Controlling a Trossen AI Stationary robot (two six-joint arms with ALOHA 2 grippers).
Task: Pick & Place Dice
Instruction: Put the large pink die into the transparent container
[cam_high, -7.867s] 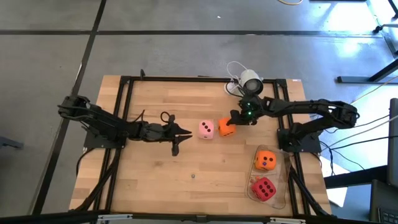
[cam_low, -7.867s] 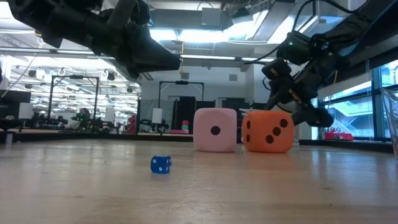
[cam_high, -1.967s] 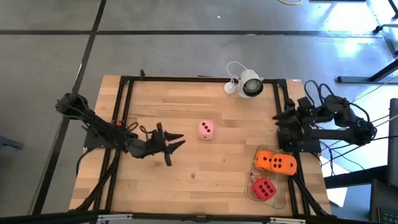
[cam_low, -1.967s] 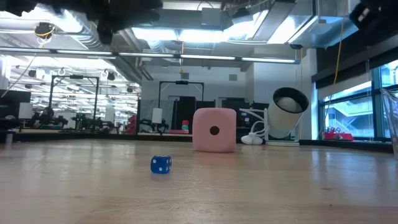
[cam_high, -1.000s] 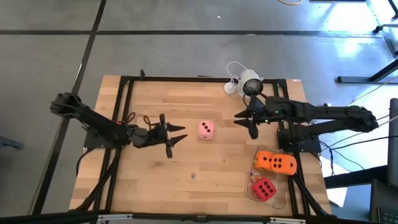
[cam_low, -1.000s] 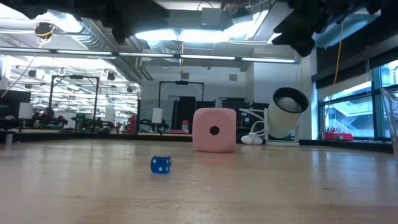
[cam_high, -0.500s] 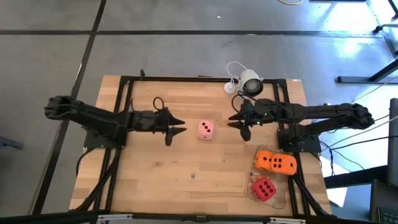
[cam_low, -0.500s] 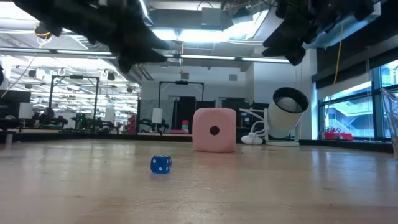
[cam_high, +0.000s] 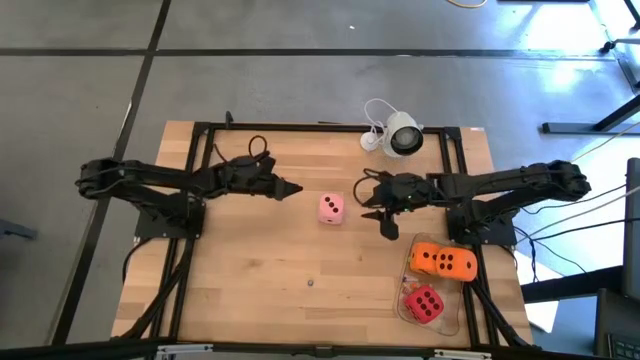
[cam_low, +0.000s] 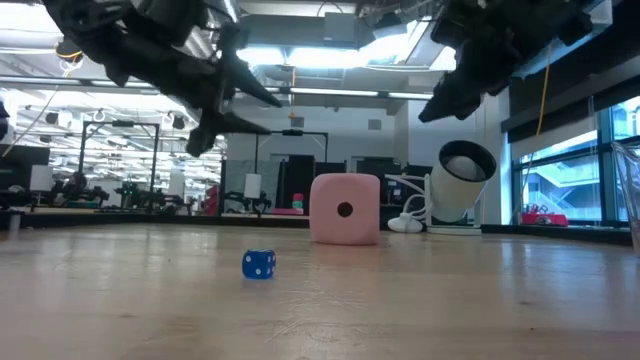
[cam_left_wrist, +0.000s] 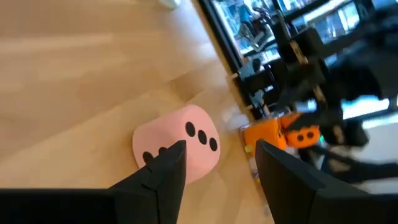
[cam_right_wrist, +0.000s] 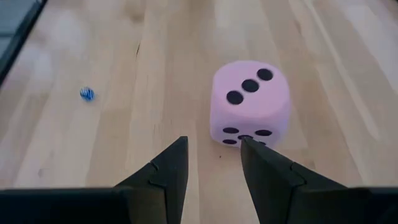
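High view: the pale pink, round-cornered soft cube die (cam_high: 332, 208) sits near the middle of the light wooden plank desk (cam_high: 250, 290), three pips up. The left gripper (cam_high: 291, 189) hangs just left of it, the right gripper (cam_high: 385, 222) just right; neither touches it. Right of the pink die, nearer the desk's front edge, two orange dice (cam_high: 443, 261) and a red die (cam_high: 423, 303) lie in a clear tray (cam_high: 456, 322). The white round camera (cam_high: 404, 133) stands beyond the die.

Low view: the pink die rests flat and matte-surfaced, with a small blue die (cam_low: 258, 264) in front of it.

Left wrist view: the jaws stand parted and empty, the pink die ahead between the fingertips (cam_left_wrist: 168, 163).

Right wrist view: the jaws are parted and empty, narrower than the die's width.

Risk, in my judgement: both arms converge on one die and could collide. The right jaws, unless widened, may push the light cube away rather than seat on it.
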